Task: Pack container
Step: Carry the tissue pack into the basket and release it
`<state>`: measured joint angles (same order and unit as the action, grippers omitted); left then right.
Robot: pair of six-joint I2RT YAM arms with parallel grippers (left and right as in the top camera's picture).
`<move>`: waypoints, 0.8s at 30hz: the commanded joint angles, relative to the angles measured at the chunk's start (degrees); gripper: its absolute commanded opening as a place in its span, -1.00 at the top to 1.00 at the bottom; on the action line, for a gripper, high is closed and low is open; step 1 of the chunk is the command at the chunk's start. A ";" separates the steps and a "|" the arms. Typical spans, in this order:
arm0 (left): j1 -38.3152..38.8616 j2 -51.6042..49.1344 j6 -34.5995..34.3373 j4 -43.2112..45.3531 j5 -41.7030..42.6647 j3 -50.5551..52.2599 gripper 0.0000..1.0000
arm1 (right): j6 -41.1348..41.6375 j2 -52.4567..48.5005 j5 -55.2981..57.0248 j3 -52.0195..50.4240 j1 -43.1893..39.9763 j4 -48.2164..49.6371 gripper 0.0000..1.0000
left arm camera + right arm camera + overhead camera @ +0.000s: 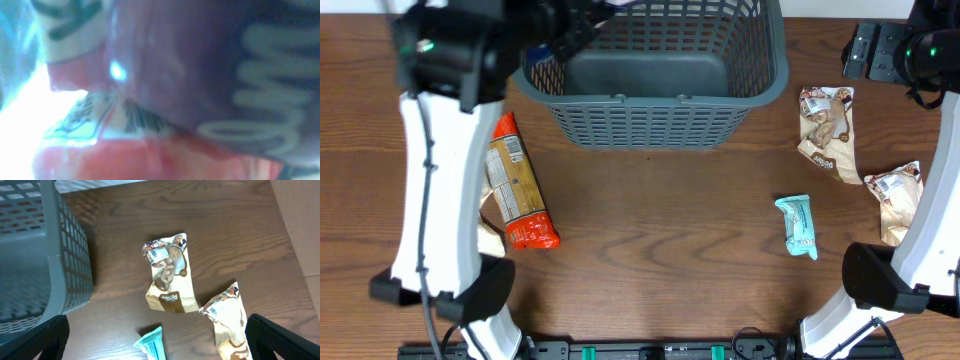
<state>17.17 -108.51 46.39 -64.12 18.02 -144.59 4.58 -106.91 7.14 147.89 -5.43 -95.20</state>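
The container (650,125), a dark grey basket with lattice walls, stands in the middle of the tabletop's (660,230) far edge, with the part of its floor that shows bare. The left tool (570,35) hangs over the basket's left wall. Its wrist camera is filled by the blurred wrapper of a purple and red packet (175,75) with white lettering, pressed right up against the lens. The fingers are hidden behind the wrapper, but the tool seems to be clamped on this packet.

An orange packet (515,190) lies flat on the left half of the tabletop, its length running from far to near, just beside the left arm. A pale wrapper (490,237) peeks out at its near end, mostly hidden by the arm.

Right of the basket, toward the right edge, a brown cookie packet (830,130) lies apart from the basket wall. A second brown packet (898,200) lies nearer the right edge, partly under the right arm. A teal packet (798,225) lies between these and the near edge.

The right tool (157,330) hovers above these packets with its jaws spread wide, gripping nothing.
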 commanded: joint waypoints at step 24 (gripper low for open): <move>0.55 -25.64 8.79 5.40 -0.68 -0.66 -0.61 | -1.68 -0.13 0.35 0.07 0.26 0.02 -0.98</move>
<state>17.61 -136.59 55.48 -58.22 16.58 -143.94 3.64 -106.91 7.14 147.89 -5.43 -95.15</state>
